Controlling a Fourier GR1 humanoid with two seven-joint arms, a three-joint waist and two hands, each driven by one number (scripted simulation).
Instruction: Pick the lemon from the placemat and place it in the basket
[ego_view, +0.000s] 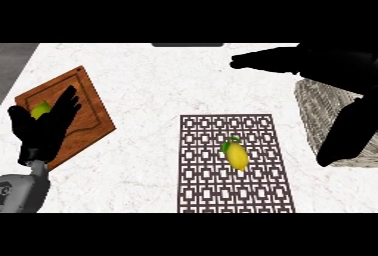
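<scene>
Lemon is seen lying ungrasped on the placemat at lower centre, so pickup is judged pending: the open right hand at upper right, over the basket, must be lowered onto it.

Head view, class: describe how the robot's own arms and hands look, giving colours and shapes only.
The left hand is black, with long slim fingers and a thumb, on a grey rounded forearm with a short darker wrist piece. The right hand shows only as a large black shape, its details too dark to tell. No cables or markings are legible.
</scene>
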